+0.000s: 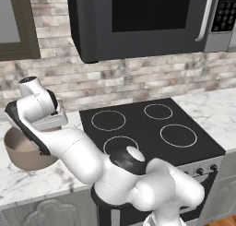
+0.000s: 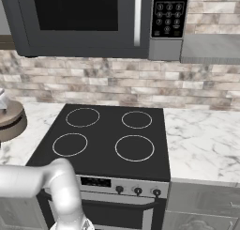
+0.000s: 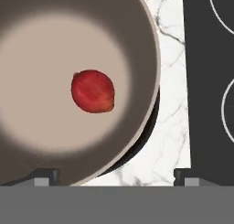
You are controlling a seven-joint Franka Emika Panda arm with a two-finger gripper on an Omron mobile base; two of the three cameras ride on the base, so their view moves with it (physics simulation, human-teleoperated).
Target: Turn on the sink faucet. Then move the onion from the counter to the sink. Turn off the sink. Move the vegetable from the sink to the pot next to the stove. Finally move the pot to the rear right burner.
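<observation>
The counter (image 3: 171, 127) is lying beneath the hand as a pale marble strip, running between the pot and the black stove top (image 1: 152, 128), whose straight edge is sitting just inside the finger tip at the right of the hand view. The rear left burner (image 1: 158, 111) is showing as part of a thin white ring far from the jaws, with bare black glass around it. The pot (image 3: 141, 49) is sitting directly below the gripper (image 3: 115, 176), its thick rim curving between the two finger tips and stopping short of the stove edge, leaving a band of counter between them. The jaws are standing wide apart and holding nothing, one tip over the pot and the other over the counter's edge by the stove. The onion (image 3: 93, 91) is resting on the pot floor, ahead of the jaws and slightly toward the left tip, well clear of the wall all round; its long axis is running across the hand view, its narrower end pointing toward the stove side.
</observation>
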